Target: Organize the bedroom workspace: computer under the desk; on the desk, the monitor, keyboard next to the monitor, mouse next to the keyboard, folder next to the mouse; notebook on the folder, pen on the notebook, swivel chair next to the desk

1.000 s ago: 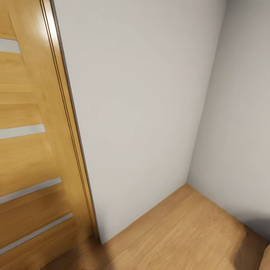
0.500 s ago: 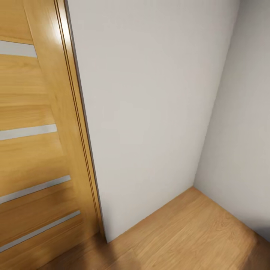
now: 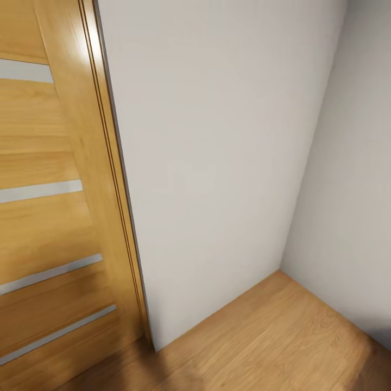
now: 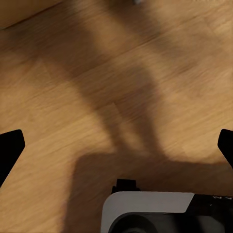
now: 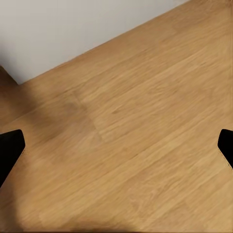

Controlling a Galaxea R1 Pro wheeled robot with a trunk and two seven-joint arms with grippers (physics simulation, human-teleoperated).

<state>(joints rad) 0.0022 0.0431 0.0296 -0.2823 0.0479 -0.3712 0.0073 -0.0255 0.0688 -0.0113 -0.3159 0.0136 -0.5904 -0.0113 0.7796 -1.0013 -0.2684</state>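
I face a corner of the bedroom: an oak door (image 3: 49, 217) with pale glass strips, pale grey walls (image 3: 217, 163) and a light wood floor (image 3: 282, 336). The desk, swivel chair and the other workspace things are out of view. My left gripper (image 4: 117, 145) hangs open over the shadowed floor, with its black fingertips (image 4: 9, 150) at the frame's two sides and nothing between them. My right gripper (image 5: 117, 145) is open too, with bare floorboards between its fingertips (image 5: 9, 148).
The door frame (image 3: 117, 190) meets the wall close ahead on the left. Two walls join in a corner (image 3: 282, 266) ahead on the right. A white and grey part of my own body (image 4: 150, 213) lies under the left gripper.
The whole picture shifted right a second ago, so the camera swung left and more of the door came in. Over the last half second nothing has moved.
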